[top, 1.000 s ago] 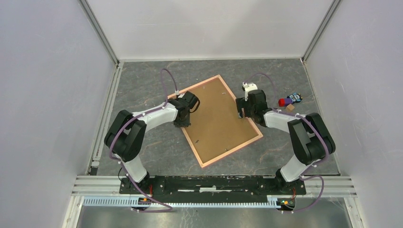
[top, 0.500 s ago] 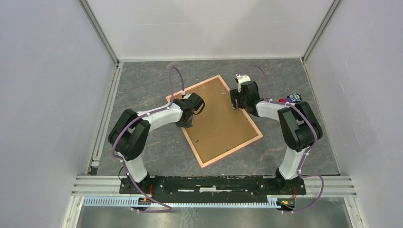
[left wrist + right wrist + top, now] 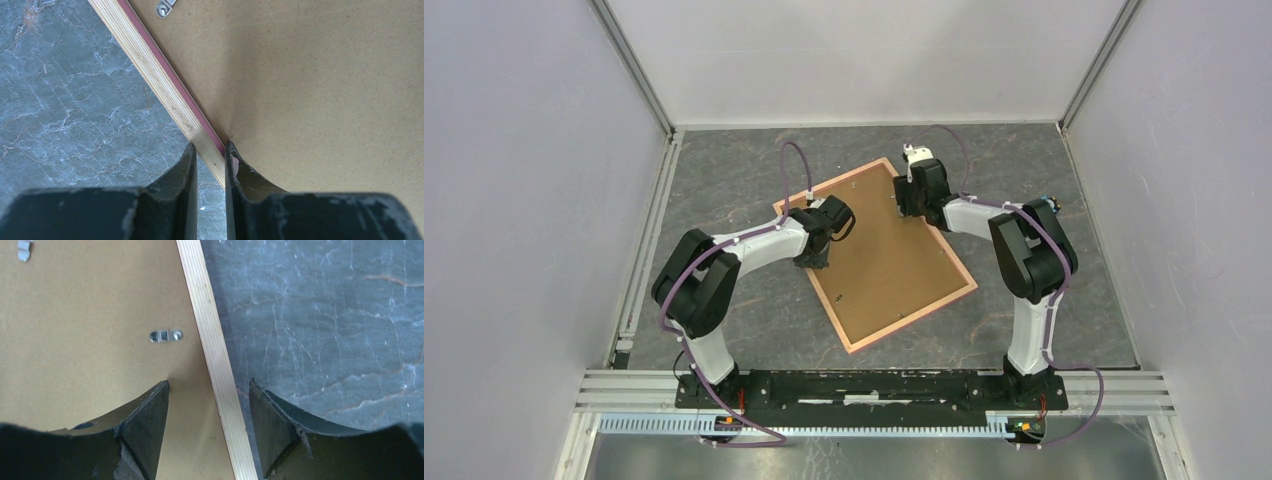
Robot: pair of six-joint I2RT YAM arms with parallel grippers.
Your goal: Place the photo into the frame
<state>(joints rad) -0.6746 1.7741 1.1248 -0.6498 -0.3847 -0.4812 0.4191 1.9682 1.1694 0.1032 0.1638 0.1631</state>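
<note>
wrists only | left fingers (image 3: 189, 162) clamp frame (image 3: 165, 85) rim | right fingers (image 3: 155, 400) straddle it

- The bench (image 3: 724, 170) has a dark grey, stone-like surface with pale veins, sharp in both wrist views.
- Pale walls (image 3: 524, 200) close it in at left, back and right.
- An aluminium rail (image 3: 624, 383) runs along its near edge.
- A small dark-blue thing (image 3: 1052, 203) sits near the right wall, mostly hidden.

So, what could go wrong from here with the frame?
The left gripper pinches the frame at one spot on its thin rail, so it may pivot or slip if lifted. The right gripper stands open astride the opposite rail, near a metal clip; closing could snag it or shove the frame.
</note>
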